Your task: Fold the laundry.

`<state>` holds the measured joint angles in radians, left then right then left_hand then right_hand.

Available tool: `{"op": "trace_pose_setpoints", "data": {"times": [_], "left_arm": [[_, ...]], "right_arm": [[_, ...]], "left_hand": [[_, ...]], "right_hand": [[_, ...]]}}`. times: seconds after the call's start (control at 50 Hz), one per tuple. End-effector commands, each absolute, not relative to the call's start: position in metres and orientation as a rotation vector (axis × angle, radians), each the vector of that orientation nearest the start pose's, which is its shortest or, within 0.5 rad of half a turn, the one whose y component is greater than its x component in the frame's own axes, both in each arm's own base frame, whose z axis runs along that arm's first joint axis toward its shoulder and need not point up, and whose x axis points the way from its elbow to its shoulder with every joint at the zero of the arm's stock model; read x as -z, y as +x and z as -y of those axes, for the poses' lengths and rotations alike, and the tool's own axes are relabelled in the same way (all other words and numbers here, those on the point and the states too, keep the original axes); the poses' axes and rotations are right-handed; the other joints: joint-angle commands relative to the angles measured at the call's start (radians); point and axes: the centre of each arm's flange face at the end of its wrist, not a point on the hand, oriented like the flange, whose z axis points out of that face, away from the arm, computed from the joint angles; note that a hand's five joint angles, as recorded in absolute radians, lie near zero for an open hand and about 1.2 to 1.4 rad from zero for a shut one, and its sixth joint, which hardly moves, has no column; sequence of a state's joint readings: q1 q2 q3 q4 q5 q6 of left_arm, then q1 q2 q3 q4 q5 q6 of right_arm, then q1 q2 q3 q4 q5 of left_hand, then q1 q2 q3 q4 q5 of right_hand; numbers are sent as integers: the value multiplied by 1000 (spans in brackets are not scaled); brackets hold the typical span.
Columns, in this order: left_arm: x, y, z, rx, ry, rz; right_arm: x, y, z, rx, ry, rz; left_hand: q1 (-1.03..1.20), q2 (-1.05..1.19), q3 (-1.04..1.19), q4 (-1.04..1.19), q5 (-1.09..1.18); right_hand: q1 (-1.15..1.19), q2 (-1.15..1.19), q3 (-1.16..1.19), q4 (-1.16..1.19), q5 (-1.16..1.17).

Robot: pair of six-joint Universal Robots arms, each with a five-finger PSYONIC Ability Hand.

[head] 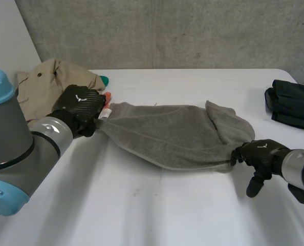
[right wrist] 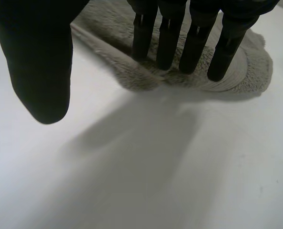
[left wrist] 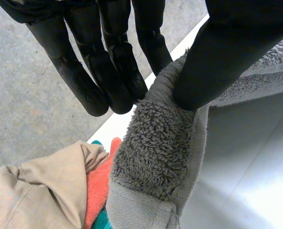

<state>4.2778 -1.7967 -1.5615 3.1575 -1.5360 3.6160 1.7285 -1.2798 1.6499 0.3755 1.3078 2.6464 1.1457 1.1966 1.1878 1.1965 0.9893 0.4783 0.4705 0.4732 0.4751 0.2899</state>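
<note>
A grey towel (head: 172, 133) lies stretched out across the middle of the white table (head: 142, 205), running from about 9 o'clock to about 4 o'clock, with its right end folded over itself in a loose flap.

The left hand (head: 80, 105) is at the towel's 9 o'clock end. From its wrist view, the thumb (left wrist: 222, 57) presses down on a raised ridge of the terry cloth while the straight fingers (left wrist: 108, 71) stand against the other side of it, so the hand is pinching that end of the towel. A small white label shows just beside the hand.

The right hand (head: 262, 152) sits at the towel's near corner, around 4 o'clock. Its fingers (right wrist: 196, 43) are straight, with their tips at the towel's hem, and its thumb (right wrist: 41, 62) hangs apart over bare table. This hand is not gripping anything. I cannot tell whether the fingertips rest on the cloth or hover just above it.

A beige garment (head: 44, 84) lies bunched at 10 o'clock, behind the left hand. A bit of orange cloth (left wrist: 99, 183) and a sliver of teal peek out between it and the towel's end. A dark folded garment (head: 295, 105) sits at 2 o'clock by the table's right edge, well apart from the towel.
</note>
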Motion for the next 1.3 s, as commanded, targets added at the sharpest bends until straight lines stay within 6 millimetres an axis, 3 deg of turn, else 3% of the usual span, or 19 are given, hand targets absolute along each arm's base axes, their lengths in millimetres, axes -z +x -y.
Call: {"op": "trace_pose_setpoints", "data": {"times": [0.02,0.14,0.32,0.48,0.54,0.62,0.68,0.76,0.8,0.88,0.94,1.0,1.08,1.18,1.24,1.3], "left_arm": [[-246,-262,245,2013,1085,-2186],[-244,-260,248,2007,1078,-2190],[-244,-258,252,2005,1059,-2192],[-247,-258,252,2015,1042,-2203],[-247,-258,251,2021,1023,-2228],[-252,-257,249,2046,991,-2247],[-260,-255,247,2070,957,-2257],[-277,-249,241,2121,905,-2255],[-291,-245,237,2169,870,-2240],[-316,-242,231,2260,810,-2210],[-328,-241,227,2306,770,-2218],[-325,-241,228,2288,758,-2254],[-296,-245,237,2151,785,-2367],[-244,-244,255,1902,811,-2498],[-225,-243,261,1814,818,-2535],[-204,-244,266,1728,847,-2569]], "right_arm": [[-163,205,275,1441,-893,-2543],[-161,218,281,1525,-868,-2499],[-142,235,283,1432,-878,-2500],[-133,237,302,1517,-752,-2502],[-139,236,310,1612,-691,-2486],[-159,233,317,1719,-613,-2434],[-187,226,320,1810,-560,-2379],[-246,207,324,1970,-528,-2302],[-283,199,319,2024,-593,-2266],[-329,199,309,2047,-776,-2216],[-345,204,302,2009,-910,-2230],[-340,209,305,1931,-1006,-2272],[-315,223,307,1758,-1224,-2327],[-259,241,305,1503,-1529,-2345],[-227,246,302,1368,-1632,-2347],[-208,248,305,1339,-1648,-2349]], "left_hand": [[251,200,209,200,232],[251,200,209,200,232],[251,200,209,200,232],[251,200,209,200,232],[251,200,209,200,232],[251,200,209,200,232],[251,200,209,200,232],[251,200,209,200,232],[251,200,209,200,232],[251,200,209,200,232],[251,200,209,200,232],[251,200,209,200,232],[251,200,209,200,232],[251,200,209,200,232],[251,200,209,200,232],[251,200,209,200,232]], "right_hand": [[-34,-26,-28,-30,-20],[-54,-46,-49,-51,-40],[34,41,39,37,48],[482,490,488,486,496],[910,918,915,913,924],[918,926,923,921,932],[918,926,923,921,932],[918,926,923,921,932],[918,926,923,921,932],[918,926,923,921,932],[918,926,923,921,932],[918,926,923,921,932],[918,926,923,921,932],[918,926,923,921,932],[918,926,923,921,932],[918,926,923,921,932]]}}
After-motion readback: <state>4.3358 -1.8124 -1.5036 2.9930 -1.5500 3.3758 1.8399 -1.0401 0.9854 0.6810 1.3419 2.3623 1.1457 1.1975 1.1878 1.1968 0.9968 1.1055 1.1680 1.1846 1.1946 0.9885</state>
